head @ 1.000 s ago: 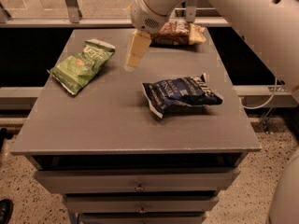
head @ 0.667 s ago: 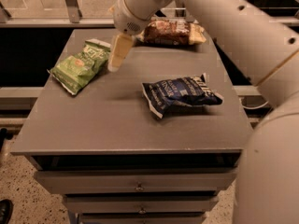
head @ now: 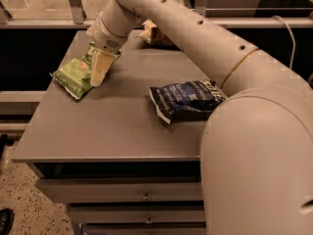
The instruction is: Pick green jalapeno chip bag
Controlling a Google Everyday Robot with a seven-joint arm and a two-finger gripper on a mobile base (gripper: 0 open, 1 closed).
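The green jalapeno chip bag [head: 74, 74] lies flat on the grey table's [head: 112, 126] left side, its near end toward the left edge. My gripper [head: 99, 71] hangs from the white arm that crosses the view from the right. It sits over the bag's right edge, its cream fingers pointing down at the bag. The far end of the bag is partly hidden behind the gripper.
A dark blue chip bag [head: 186, 98] lies at the table's middle right, partly under my arm. A brown-and-cream bag [head: 154, 33] lies at the back edge, mostly hidden by the arm. Drawers [head: 142, 196] run below the table front. A rail runs behind.
My gripper has moved left from the table's back middle to the green bag's right edge. The arm now covers much of the right side. The bags have not moved.
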